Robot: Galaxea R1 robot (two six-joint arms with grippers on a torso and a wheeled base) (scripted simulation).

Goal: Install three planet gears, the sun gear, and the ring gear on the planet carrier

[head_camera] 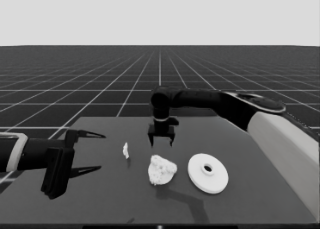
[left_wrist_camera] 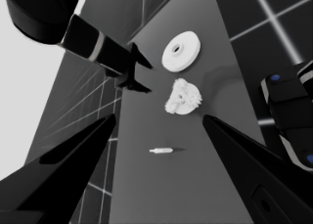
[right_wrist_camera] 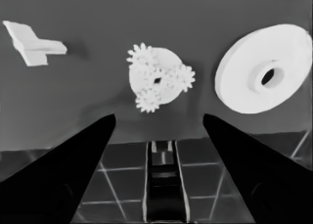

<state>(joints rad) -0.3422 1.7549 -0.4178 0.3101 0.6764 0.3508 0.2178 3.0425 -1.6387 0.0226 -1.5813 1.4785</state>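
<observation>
White toothed gears sit meshed on the smaller round part (head_camera: 162, 170), so next up is probably the thick larger round part (head_camera: 208, 172) just beside it, farther from the right tool (head_camera: 161, 139), which hovers spread and empty over the dark table (head_camera: 100, 199).

Each arm is finished in black near its gripper and in pale grey farther back. The left gripper (head_camera: 85, 151) and the right gripper (head_camera: 161, 140) are each fitted with two long, pointed black fingers.
</observation>
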